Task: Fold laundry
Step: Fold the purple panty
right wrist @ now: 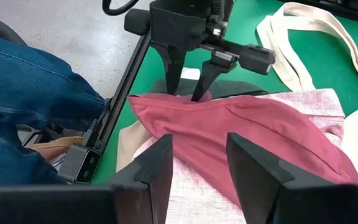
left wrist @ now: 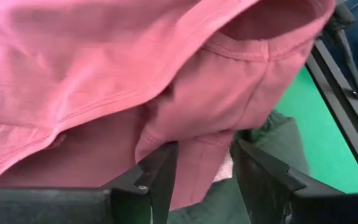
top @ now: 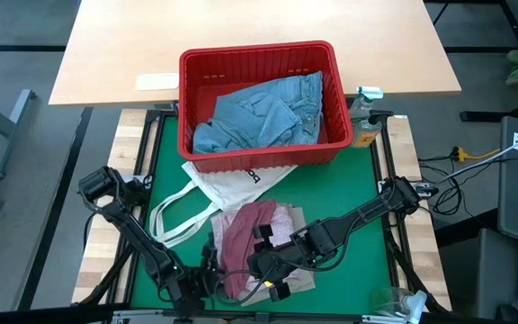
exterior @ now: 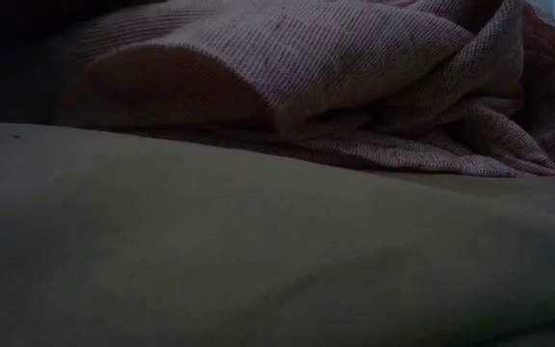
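Observation:
A rose-pink garment lies on a mottled pink top and beige trousers, piled on the green mat near the table's near edge. A dark green top shows under the pile. My left gripper stands at the pile's near-left side, part open at the rose-pink garment. My right gripper hovers open just right of it, over the mottled top. Light blue jeans lie in the red basket. In the low view, beige cloth and the mottled top fill the picture. My left gripper has the rose-pink garment at its near-left edge between the two fingers, coming from above and pointing down. The cloth rises to a small peak at the fingertips, and a hemmed fold hangs between them. The rest lies on the pile.
The white tote bag lies between basket and pile, its straps spread to the left. A spray bottle stands right of the basket. Blue denim shows beyond the table frame. Bare green mat lies right of the pile.

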